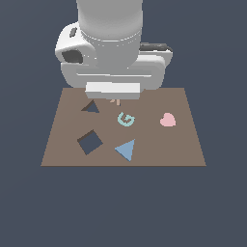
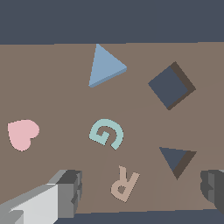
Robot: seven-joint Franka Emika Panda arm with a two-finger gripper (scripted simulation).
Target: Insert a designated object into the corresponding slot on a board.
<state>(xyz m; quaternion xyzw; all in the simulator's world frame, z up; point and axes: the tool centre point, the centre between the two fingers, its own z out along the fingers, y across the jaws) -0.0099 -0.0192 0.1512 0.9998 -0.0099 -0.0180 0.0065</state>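
The blue triangle piece [image 1: 126, 149] [image 2: 105, 66] lies flat on the brown board [image 1: 164, 147] [image 2: 52, 87], near its front edge in the exterior view. The dark triangle slot [image 1: 90, 107] [image 2: 176, 160] sits at the board's back, on the exterior view's left. My gripper [image 2: 142, 191] hangs open above the board's back part, well apart from the blue triangle. Both fingers [image 2: 69, 192] show in the wrist view with nothing gripped between them. In the exterior view the arm's body hides the fingers.
A dark square cutout [image 1: 89, 142] [image 2: 169, 85] lies in front of the slot and left of the blue triangle in the exterior view. A teal letter G [image 1: 126, 119] [image 2: 106, 134], a pink heart [image 1: 168, 119] [image 2: 22, 134] and a tan letter R [image 2: 124, 183] lie on the board.
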